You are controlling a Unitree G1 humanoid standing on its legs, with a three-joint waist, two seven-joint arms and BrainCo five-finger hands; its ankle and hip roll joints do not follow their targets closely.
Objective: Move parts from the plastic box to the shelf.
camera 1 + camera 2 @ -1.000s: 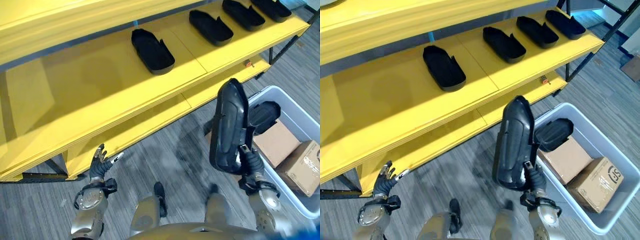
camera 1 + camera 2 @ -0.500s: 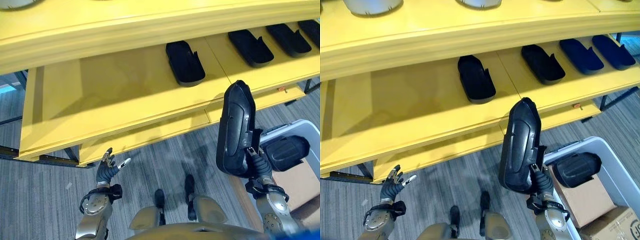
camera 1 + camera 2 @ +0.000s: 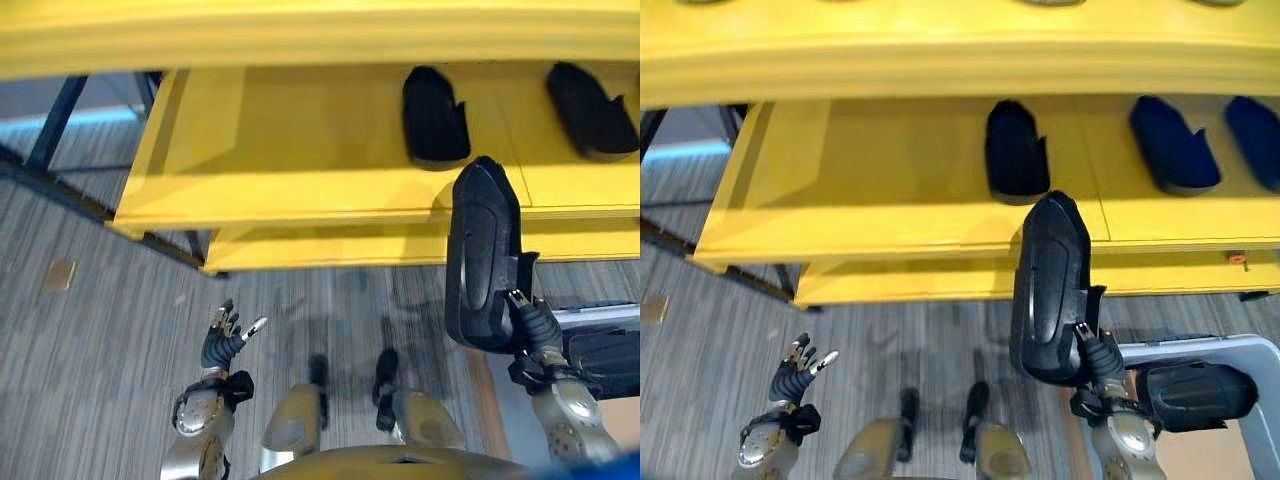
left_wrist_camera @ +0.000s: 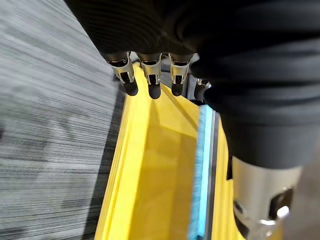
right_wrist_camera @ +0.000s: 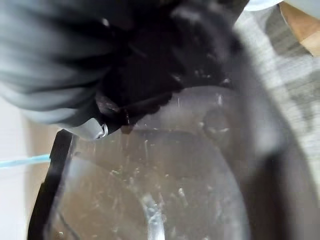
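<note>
Right hand (image 3: pixel 1102 362) clamps the long black part (image 3: pixel 1048 290) by its bottom end; stiff, top-heavy, probably light. Left hand (image 3: pixel 222 340) relaxed.

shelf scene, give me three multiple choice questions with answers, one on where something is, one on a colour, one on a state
1. Where is the grey plastic box?
A. on the floor by the robot's right side
B. on the top shelf
C. in the left hand

2. What colour is the shelf?
A. white
B. yellow
C. green

3. What is the right hand doing?
A. hanging empty
B. pressing flat on the shelf
C. holding a black part upright

Answers:
1. A, its rim shows low on the floor, beside the right arm.
2. B, its boards are yellow throughout.
3. C, its fingers grip the lower end of the black part, which stands in front of the shelf edge; the left hand is open and empty.
</note>
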